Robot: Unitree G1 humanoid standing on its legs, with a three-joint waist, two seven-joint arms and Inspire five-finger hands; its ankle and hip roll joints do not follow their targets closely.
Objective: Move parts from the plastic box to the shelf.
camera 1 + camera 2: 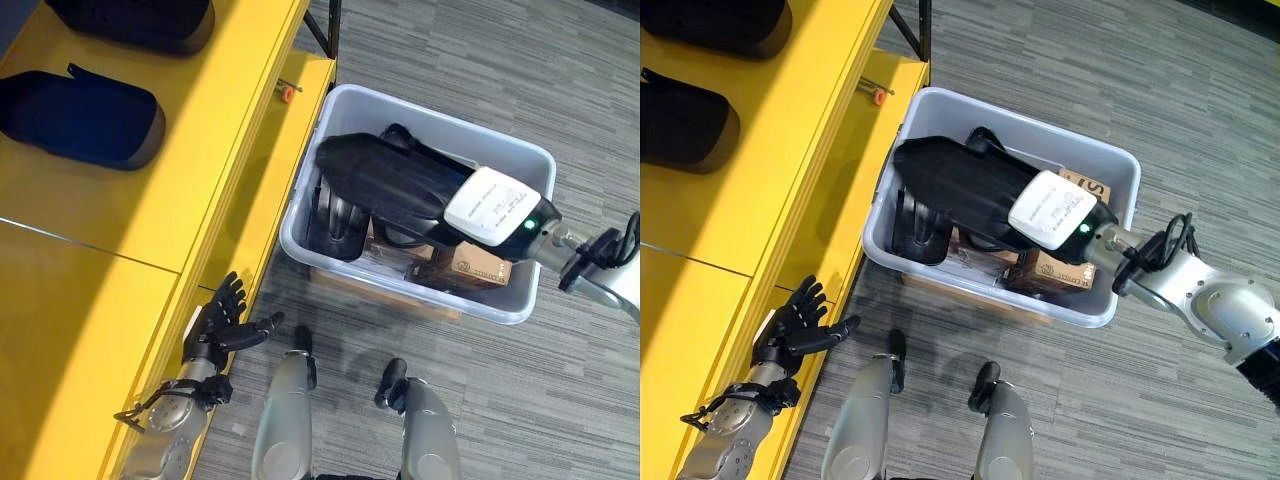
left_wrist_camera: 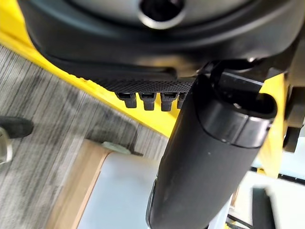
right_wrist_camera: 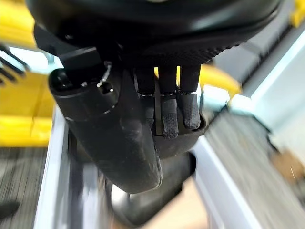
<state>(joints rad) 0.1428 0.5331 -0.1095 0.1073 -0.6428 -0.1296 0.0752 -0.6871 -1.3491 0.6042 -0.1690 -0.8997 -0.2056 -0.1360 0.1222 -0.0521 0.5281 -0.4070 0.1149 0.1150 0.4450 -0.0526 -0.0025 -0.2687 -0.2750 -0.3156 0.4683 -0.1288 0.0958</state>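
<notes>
A pale plastic box [image 1: 520, 160] stands on the floor beside the yellow shelf [image 1: 120, 230]. My right hand [image 1: 495, 205] reaches into the box from the right. Its fingers [image 3: 171, 117] are curled over the edge of a large black part [image 1: 385, 180], which lies slanted across the top of the box. Another black part [image 1: 340, 220] stands deeper in the box at its left end. My left hand [image 1: 220, 320] hangs low by the shelf's front edge, its fingers spread and holding nothing. Two dark parts [image 1: 85, 118] [image 1: 140, 20] rest on the shelf.
Brown cardboard boxes [image 1: 480, 265] lie in the plastic box under the black part. A wooden board [image 1: 385, 293] shows beneath the box. A small orange-tipped item [image 1: 287, 94] sits on the shelf's lower ledge. Grey carpet [image 1: 480, 60] surrounds the box.
</notes>
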